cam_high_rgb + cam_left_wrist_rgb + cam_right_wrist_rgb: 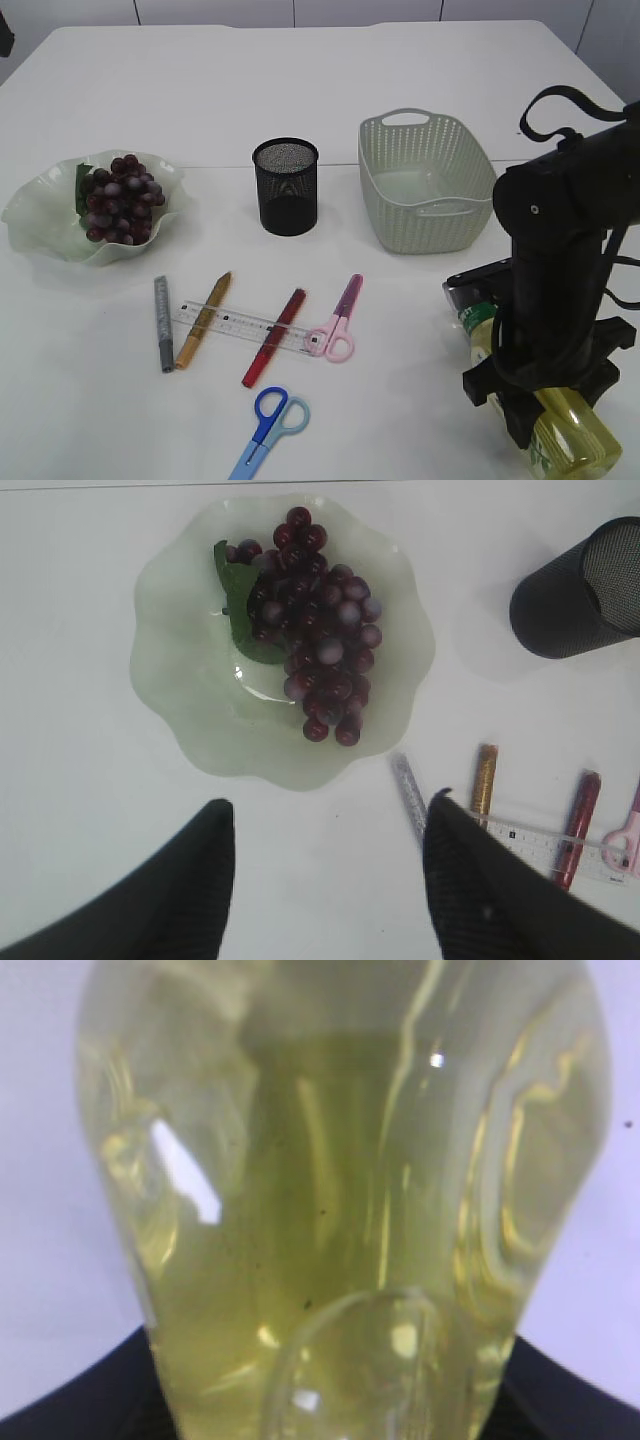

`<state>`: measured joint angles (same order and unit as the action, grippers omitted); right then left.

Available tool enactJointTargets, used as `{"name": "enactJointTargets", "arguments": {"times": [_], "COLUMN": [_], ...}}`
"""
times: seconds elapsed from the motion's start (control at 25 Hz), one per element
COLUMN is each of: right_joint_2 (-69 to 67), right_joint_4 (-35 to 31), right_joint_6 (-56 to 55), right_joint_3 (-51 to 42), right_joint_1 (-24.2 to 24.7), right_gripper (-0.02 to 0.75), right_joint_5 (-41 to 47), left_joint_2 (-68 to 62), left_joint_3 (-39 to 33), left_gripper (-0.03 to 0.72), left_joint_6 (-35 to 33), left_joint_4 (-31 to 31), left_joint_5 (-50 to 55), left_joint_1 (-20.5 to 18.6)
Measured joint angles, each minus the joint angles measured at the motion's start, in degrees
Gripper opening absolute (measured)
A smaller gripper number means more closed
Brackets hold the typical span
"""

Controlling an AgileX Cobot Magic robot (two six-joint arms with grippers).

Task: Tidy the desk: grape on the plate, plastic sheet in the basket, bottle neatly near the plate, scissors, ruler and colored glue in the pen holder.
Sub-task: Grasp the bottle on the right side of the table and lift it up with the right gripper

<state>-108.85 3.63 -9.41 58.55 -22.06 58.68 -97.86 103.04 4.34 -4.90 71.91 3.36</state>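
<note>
Looking down, we see our right gripper [545, 425] straddling the bottle [560, 425], which lies pointing from five toward eleven o'clock; its jaws grip it.

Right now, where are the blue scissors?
In the exterior view, the blue scissors lie at the table's front edge, left of centre, just below the ruler and the pink scissors.
</note>
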Motion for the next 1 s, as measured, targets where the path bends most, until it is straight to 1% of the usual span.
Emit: {"name": "enactJointTargets", "arguments": {"times": [0.32, 0.6, 1.0], "right_joint_2": [1.1, 12.2, 31.6], "right_joint_4": [-1.0, -4.4, -20.3], "right_joint_6": [0.0, 4.5, 19.8], "right_joint_3": [-0.1, -3.5, -14.7], "right_joint_1": [0.0, 0.0, 0.0], "right_gripper": [0.418, 0.417, 0.417], "right_joint_5": [-0.8, -4.4, -14.5], "left_joint_2": [0.0, 0.0, 0.0], "left_joint_3": [0.0, 0.0, 0.0], "left_gripper": [0.434, 0.434, 0.434], "left_joint_6": [0.0, 0.0, 0.0], "left_joint_4": [0.0, 0.0, -0.1], "left_joint_5": [0.0, 0.0, 0.0], "left_joint_1": [0.0, 0.0, 0.0]}}
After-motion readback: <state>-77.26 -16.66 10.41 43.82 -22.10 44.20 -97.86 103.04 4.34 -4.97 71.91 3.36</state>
